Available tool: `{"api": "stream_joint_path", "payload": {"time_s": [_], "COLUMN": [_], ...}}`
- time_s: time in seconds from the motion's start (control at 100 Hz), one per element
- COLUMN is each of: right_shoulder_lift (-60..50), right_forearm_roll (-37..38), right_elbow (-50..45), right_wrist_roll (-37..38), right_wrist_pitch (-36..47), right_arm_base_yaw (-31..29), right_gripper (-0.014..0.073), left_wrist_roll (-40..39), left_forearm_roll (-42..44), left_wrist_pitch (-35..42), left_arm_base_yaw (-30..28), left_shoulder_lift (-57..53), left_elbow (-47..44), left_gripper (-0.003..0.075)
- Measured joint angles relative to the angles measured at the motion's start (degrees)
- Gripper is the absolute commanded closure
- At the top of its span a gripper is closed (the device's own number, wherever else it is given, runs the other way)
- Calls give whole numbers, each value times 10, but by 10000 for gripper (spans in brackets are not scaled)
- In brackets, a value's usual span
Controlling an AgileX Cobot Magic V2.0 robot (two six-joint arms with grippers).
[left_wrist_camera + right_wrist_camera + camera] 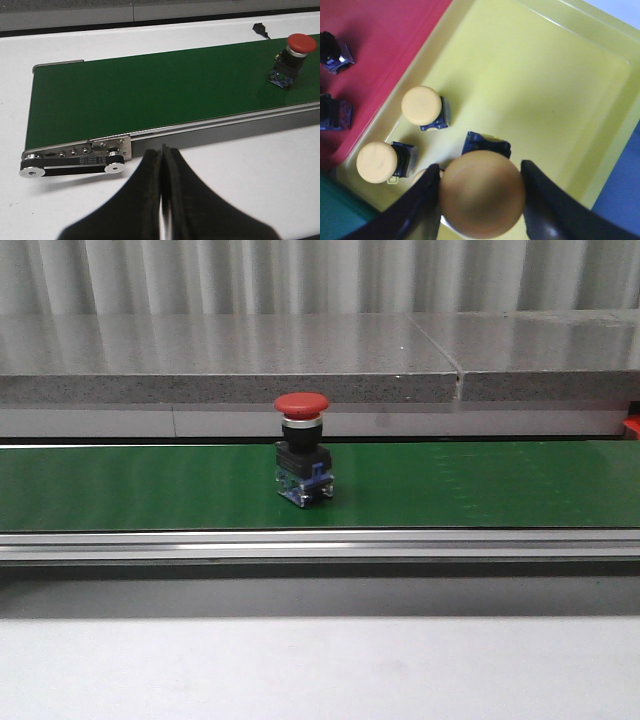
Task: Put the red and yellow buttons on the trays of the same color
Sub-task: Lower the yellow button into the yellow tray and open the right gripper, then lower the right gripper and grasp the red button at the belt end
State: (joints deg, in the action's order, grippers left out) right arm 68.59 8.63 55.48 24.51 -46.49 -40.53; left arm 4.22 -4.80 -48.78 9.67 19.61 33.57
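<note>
Right claw (480, 200) is pinching a yellow button (482, 194) by its cap, hanging right over the yellow tray (545, 85). Two more yellow buttons (421, 105) already sit in that tray, plus part of another peeking out by the claw finger. Next tray over is the red tray (380, 45), with a couple of dark button bodies (332, 50) in it. Left claw (162, 200) is pressed together, nothing in it, above the white table (250, 170). Further out, a red button (302, 455) stands upright on the green conveyor belt (480, 485).
</note>
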Motion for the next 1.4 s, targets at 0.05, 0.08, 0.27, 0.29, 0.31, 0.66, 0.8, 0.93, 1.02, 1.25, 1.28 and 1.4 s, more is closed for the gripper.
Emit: {"api": "stream_joint_path", "payload": {"time_s": [0.05,0.08,0.27,0.29,0.31,0.66,0.8,0.93,1.02,1.25,1.28,1.4], "right_shoulder_lift": [8,14,65,71,77,166,188,198,198,199,199,193], "right_forearm_roll": [0,0,0,0,0,0,0,-1,-1,-1,-1,-1], "right_elbow": [0,0,0,0,0,0,0,0,0,0,0,0], "right_wrist_roll": [0,0,0,0,0,1,1,1,1,1,1,2], "right_wrist_pitch": [8,11,19,19,20,30,40,47,49,51,51,51], "right_arm_base_yaw": [0,0,0,0,0,0,0,0,0,0,0,0], "right_gripper": [506,506,506,506,506,503,468,307,172,118,118,118], "left_wrist_roll": [0,0,0,0,0,0,0,0,0,0,0,0], "left_forearm_roll": [0,0,0,0,0,0,0,0,0,0,0,0], "left_wrist_pitch": [0,0,0,0,0,0,0,0,0,0,0,0], "left_arm_base_yaw": [0,0,0,0,0,0,0,0,0,0,0,0], "left_shoulder_lift": [0,0,0,0,0,0,0,0,0,0,0,0], "left_elbow": [0,0,0,0,0,0,0,0,0,0,0,0], "left_gripper": [741,741,741,741,741,741,741,741,741,741,741,741]}}
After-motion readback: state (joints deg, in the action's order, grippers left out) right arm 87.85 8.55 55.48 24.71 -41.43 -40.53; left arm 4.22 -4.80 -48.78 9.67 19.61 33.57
